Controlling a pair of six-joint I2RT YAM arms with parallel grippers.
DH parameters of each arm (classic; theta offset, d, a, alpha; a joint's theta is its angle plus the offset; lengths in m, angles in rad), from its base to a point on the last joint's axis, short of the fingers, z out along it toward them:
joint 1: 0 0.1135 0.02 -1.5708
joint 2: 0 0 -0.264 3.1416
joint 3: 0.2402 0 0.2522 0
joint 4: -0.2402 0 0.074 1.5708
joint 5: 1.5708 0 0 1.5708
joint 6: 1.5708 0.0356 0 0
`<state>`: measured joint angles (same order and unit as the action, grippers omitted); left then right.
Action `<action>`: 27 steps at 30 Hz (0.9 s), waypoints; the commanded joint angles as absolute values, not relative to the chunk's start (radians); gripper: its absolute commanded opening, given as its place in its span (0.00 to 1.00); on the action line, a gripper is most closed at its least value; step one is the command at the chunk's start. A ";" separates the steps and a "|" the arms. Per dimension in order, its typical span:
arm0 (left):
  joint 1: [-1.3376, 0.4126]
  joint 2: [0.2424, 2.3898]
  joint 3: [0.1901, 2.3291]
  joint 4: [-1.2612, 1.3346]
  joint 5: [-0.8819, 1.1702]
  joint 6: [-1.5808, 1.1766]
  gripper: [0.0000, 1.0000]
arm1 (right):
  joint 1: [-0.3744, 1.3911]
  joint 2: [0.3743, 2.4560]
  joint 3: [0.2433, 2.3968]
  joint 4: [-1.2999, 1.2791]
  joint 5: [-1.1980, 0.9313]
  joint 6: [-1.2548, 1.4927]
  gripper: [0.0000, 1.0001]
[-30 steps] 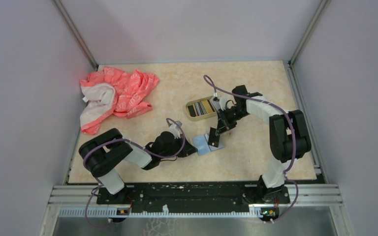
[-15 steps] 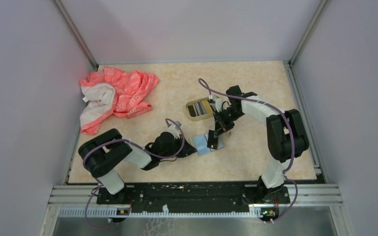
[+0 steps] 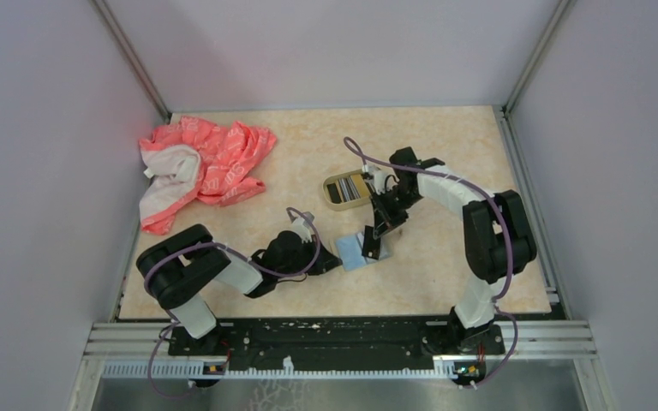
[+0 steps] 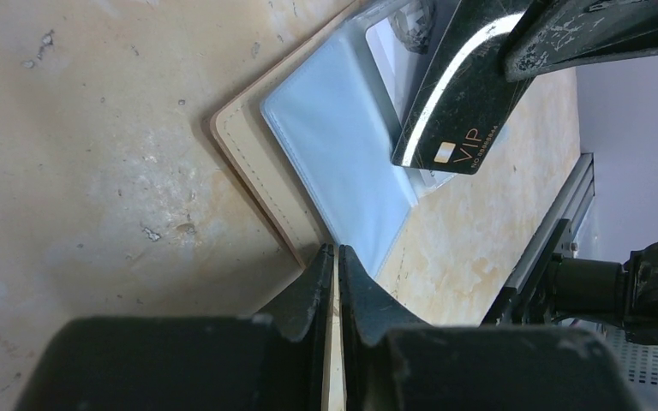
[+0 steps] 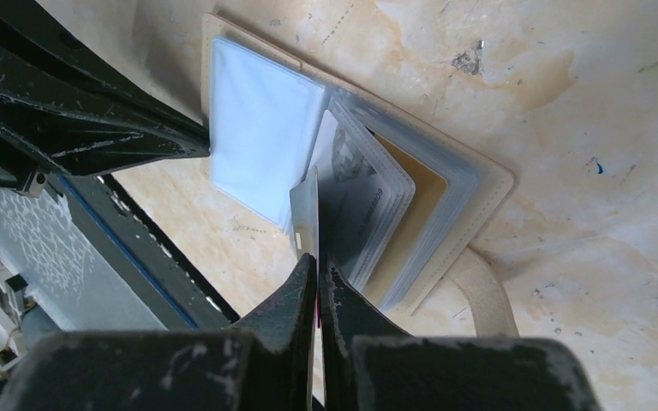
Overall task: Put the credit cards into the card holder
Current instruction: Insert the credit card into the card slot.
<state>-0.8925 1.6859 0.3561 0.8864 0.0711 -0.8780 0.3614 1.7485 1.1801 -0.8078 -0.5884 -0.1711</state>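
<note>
The card holder (image 3: 351,254) is a tan wallet with clear sleeves, lying open mid-table. My left gripper (image 3: 336,261) is shut on its tan cover edge (image 4: 257,171), the jaws (image 4: 337,253) pinching it flat against the table. My right gripper (image 3: 378,229) is shut on a black VIP credit card (image 4: 458,103) and holds it edge-down among the fanned sleeves (image 5: 368,197); the card shows edge-on (image 5: 307,214) just past the right gripper (image 5: 318,261). A gold-rimmed tin (image 3: 349,188) with striped card edges in it stands behind the holder.
A pink and white cloth (image 3: 201,167) lies bunched at the back left. Grey walls enclose the table on three sides. A metal rail (image 3: 343,338) runs along the near edge. The two grippers are close together over the holder.
My right arm's wrist has swung a little to the left, with the black card staying over the holder's sleeves. The left arm has not moved.
</note>
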 commanded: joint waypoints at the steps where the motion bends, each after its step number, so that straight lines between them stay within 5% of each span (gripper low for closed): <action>1: -0.897 1.700 0.335 0.875 0.070 -0.850 0.11 | 0.387 1.709 1.204 -0.802 -0.540 -0.142 0.00; 27: -0.897 1.681 0.361 0.762 0.015 -0.834 0.11 | 0.329 1.817 1.185 -0.813 -0.724 -0.266 0.00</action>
<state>-0.8925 1.6859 0.3531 0.8875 0.0654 -0.8631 0.3412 1.8023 1.1801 -0.8307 -0.6739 -0.2081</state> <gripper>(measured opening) 0.106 0.006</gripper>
